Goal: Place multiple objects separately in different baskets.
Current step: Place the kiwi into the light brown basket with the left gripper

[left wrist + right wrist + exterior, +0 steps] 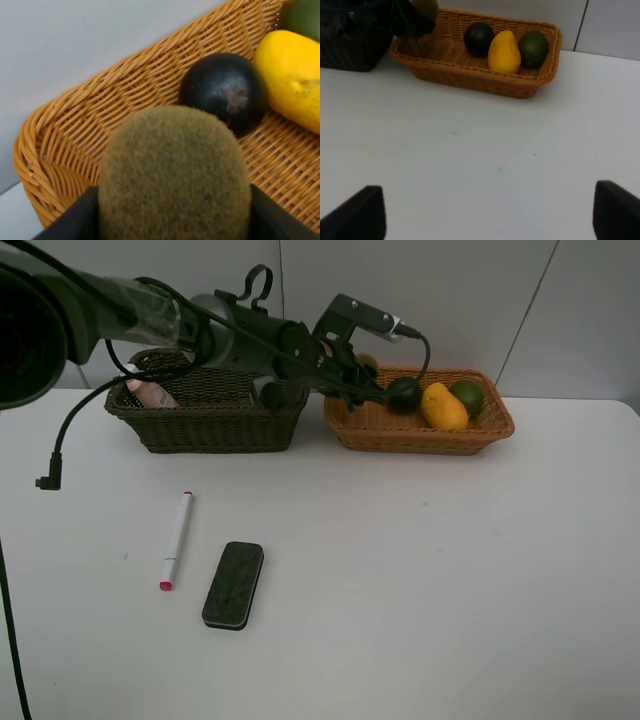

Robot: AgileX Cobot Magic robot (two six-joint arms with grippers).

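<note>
Left claw (172, 222) clamped on one fuzzy brown kiwi (175, 170), above the tan basket's (420, 435) left end.
In that basket, from the middle to the right end, lie one mangosteen (404, 394), one mango (443, 406) and one lime (467, 396). The dark basket (210, 430) holds one pink bottle (152, 393). One marker (177, 539) and one eraser (233, 585) lie on the table's (450, 570) left half. The right claw (490, 215) is spread apart.

White table (450, 590): dark basket (210, 430), orange basket (420, 438), marker (177, 538), eraser (233, 585) (just apart)

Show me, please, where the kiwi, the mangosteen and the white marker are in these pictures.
kiwi (175, 175), left wrist view, middle of its fuzzy skin.
mangosteen (220, 90), left wrist view, centre of its dark round body.
white marker (177, 538), exterior high view, midway along its barrel.
</note>
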